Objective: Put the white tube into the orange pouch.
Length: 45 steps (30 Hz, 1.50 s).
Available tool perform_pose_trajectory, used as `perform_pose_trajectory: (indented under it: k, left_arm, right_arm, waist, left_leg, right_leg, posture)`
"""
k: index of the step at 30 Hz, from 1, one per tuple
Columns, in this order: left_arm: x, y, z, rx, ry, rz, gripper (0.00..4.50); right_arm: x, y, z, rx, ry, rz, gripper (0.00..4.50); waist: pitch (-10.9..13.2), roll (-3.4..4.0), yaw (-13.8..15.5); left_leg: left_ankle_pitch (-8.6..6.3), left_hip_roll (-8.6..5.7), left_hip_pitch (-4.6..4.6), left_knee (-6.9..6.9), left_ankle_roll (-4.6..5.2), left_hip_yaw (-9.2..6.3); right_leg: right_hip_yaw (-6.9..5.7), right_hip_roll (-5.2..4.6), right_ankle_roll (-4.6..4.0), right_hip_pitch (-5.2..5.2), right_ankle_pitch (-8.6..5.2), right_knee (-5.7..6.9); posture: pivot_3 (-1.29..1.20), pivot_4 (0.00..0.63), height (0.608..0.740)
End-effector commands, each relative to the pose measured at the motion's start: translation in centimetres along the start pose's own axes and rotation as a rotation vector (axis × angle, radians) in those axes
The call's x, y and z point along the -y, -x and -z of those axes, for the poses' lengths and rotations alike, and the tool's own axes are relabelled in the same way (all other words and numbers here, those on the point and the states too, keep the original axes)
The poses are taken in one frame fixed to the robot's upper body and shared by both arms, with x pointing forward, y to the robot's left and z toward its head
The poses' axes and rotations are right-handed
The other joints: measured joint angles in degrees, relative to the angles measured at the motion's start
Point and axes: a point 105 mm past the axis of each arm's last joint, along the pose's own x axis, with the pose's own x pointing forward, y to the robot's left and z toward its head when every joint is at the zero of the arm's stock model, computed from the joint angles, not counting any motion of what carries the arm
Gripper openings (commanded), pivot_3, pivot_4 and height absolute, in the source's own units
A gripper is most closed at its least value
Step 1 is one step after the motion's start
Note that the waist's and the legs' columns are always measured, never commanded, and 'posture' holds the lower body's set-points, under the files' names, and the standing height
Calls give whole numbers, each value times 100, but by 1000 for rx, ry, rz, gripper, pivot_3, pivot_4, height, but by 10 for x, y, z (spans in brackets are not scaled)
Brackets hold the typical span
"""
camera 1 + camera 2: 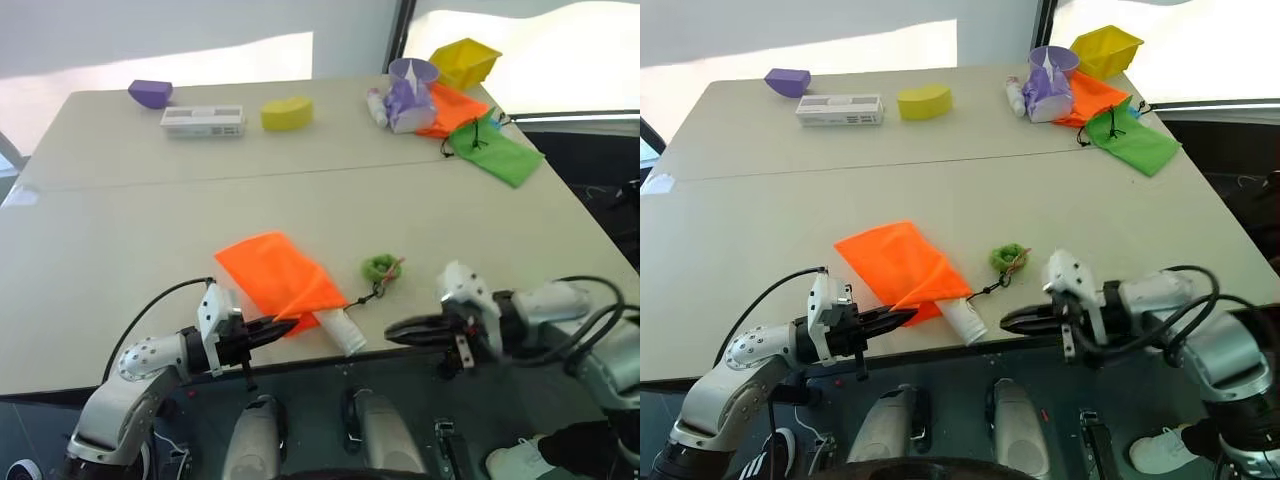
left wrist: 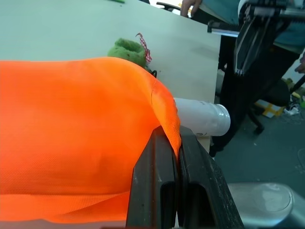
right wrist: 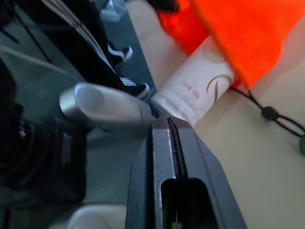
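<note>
One white tube [image 1: 340,329], one orange pouch [image 1: 277,275]

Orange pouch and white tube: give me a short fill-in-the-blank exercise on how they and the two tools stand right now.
1. The left tool is shut on the edge of the ____ pouch.
2. The white tube lies partly inside the pouch, its ____ end sticking out.
3. The right tool is shut and holds ____.
4. The pouch's cord ends in a fuzzy ____ pom.

Missing words: orange; capped; nothing; green

A beige table [image 1: 200,230] bears the orange pouch [image 1: 272,272] and white tube [image 1: 342,331].
</note>
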Motion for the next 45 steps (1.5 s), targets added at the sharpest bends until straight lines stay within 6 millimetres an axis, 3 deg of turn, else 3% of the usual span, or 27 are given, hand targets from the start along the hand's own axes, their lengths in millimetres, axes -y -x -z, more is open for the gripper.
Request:
perform_pose_trajectory:
  k: [1,8,17,23,27,31,34,37,45]
  left_arm:
    - [2,2,-3,1,-39,11,0]
    - [0,3,-3,-2,-49,9,0]
    - [-3,2,-9,7,-62,0,0]
    - [-4,0,-10,12,-60,2,0]
    - [-4,0,-10,7,-67,4,0]
    - [-3,0,-12,11,-66,2,0]
    - [-2,1,-10,3,-74,0,0]
    - [-4,2,-10,2,-76,-4,0]
    - [-1,7,-6,-33,-64,16,0]
  right_arm:
    - [-6,-5,-2,-26,100,-31,101]
    - [5,-30,12,-70,194,-21,101]
    - [30,-44,-15,113,140,99,101]
    - [34,-60,-14,134,119,98,101]
    - [56,-76,-21,153,138,211,101]
    - [73,-75,-39,216,146,312,101]
    - [65,-70,-52,277,114,255,101]
    - [58,-67,-45,229,143,204,101]
    - [72,-72,-50,233,153,302,101]
  waist:
    - [0,0,7]
    - [2,0,-9]
    - [4,1,17]
    - [4,2,10]
    - [5,2,-13]
    - [6,4,2]
    - [6,5,17]
    - [6,5,16]
    - [9,10,-11]
  left_leg:
    - [0,0,3,0,-1,1]
    - [-12,4,44,-4,-20,-1]
    - [-2,4,42,-15,-3,0]
    - [-2,4,43,-15,-3,0]
    - [-2,6,43,-16,-3,0]
    - [-2,7,43,-16,-3,-1]
    - [-2,7,40,-17,-3,1]
    - [-2,7,38,-18,-2,2]
    - [-9,11,39,-19,-14,1]
  right_leg:
    - [0,-1,0,2,0,-1]
    - [-3,-4,0,50,0,-27]
    - [-5,-4,0,48,-1,-25]
    - [-5,-6,0,48,0,-25]
    - [-5,-4,-1,47,0,-24]
    - [-6,-3,-3,44,1,-18]
    - [-6,-4,-2,44,1,-19]
    - [-6,-10,-1,44,0,-23]
    - [-6,-4,-2,38,1,-23]
  posture:
    - [0,150,740]
    - [0,150,740]
    - [0,150,740]
    - [0,150,740]
    - [0,150,740]
    - [0,150,740]
    - [0,150,740]
    - [0,150,740]
    - [0,150,740]
